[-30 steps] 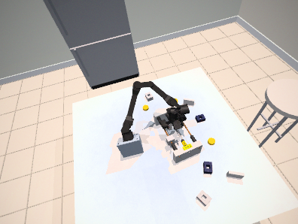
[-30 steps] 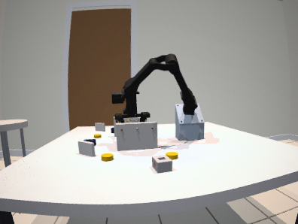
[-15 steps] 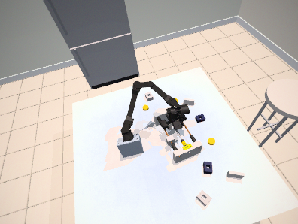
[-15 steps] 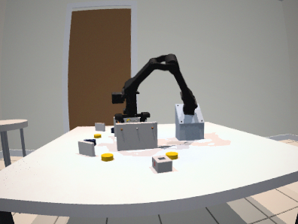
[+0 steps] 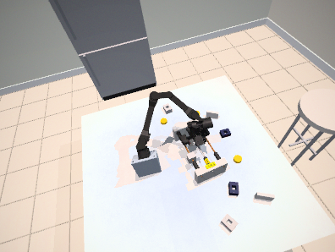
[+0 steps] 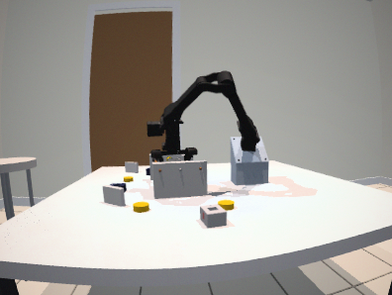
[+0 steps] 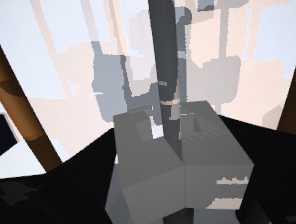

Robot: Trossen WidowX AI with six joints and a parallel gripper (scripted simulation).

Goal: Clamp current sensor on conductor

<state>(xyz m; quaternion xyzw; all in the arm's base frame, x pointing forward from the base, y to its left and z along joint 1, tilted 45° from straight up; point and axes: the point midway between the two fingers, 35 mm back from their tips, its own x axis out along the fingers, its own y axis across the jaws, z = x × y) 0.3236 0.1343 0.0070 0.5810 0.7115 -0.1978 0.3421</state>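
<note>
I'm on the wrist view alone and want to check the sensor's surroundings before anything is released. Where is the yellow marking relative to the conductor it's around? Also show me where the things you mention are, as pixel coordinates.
Observer: In the top view, the yellow marking [image 5: 210, 165] [image 6: 168, 158] sits at the middle conductor's [image 5: 204, 153] [image 7: 165, 60] end, beside a grey panel [image 5: 211, 173].
Operator: Can you read LOAD on it? All I see is the grey sensor [image 7: 215, 145] between the black fingers.
Observer: No, the lettering is too small, but the marking lies on the side away from the fridge [image 5: 114, 59].
Operator: And how does the arm come in?
Observer: The exterior view shows the arm [image 5: 148, 120] [image 6: 190, 94] arching over and its gripper [image 5: 192, 140] [image 6: 173, 156] [image 7: 162, 125] reaching down from above.
</note>
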